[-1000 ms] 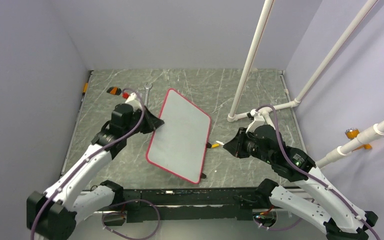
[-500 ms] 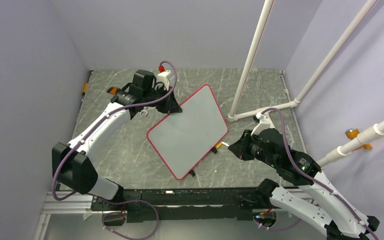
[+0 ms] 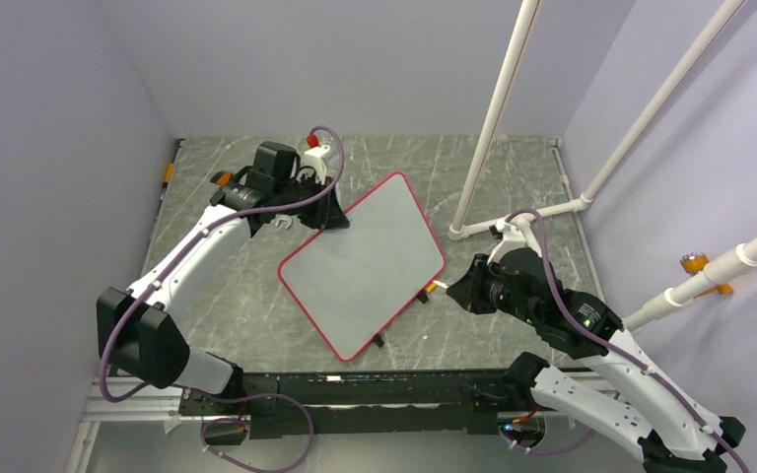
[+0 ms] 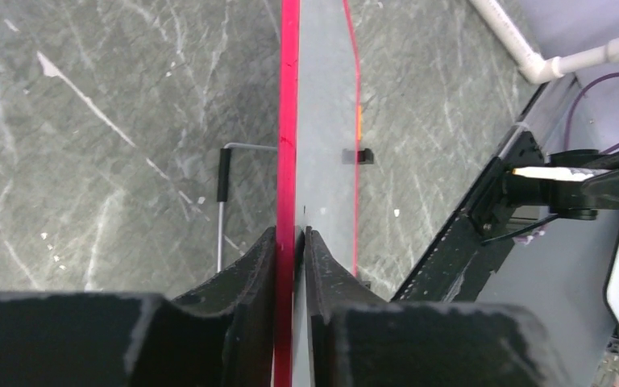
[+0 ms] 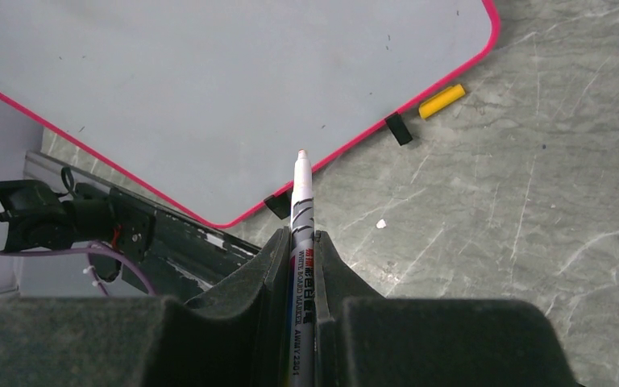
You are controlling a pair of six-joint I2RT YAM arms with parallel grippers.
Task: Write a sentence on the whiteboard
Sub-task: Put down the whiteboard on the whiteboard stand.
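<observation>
The whiteboard (image 3: 363, 266) lies slantwise in the middle of the table, with a red-pink frame and black clips (image 5: 398, 129). Its face is blank and no sentence shows. My left gripper (image 3: 330, 212) is shut on the board's far left edge. The left wrist view shows its jaws (image 4: 292, 238) pinching the red frame (image 4: 288, 121). My right gripper (image 3: 458, 288) is shut on a white whiteboard marker (image 5: 301, 210). The marker is uncapped, and its tip points at the board's near right edge, just short of it.
A yellow marker cap (image 5: 441, 101) lies on the table beside the board's right edge. A metal wrench (image 4: 222, 201) lies left of the board. A white pipe frame (image 3: 493, 128) stands at the back right. An orange and black object (image 3: 224, 178) lies far left.
My left arm swung to the far side and turned the whiteboard, then drew it slightly left. My right gripper with the marker shifted only a little.
</observation>
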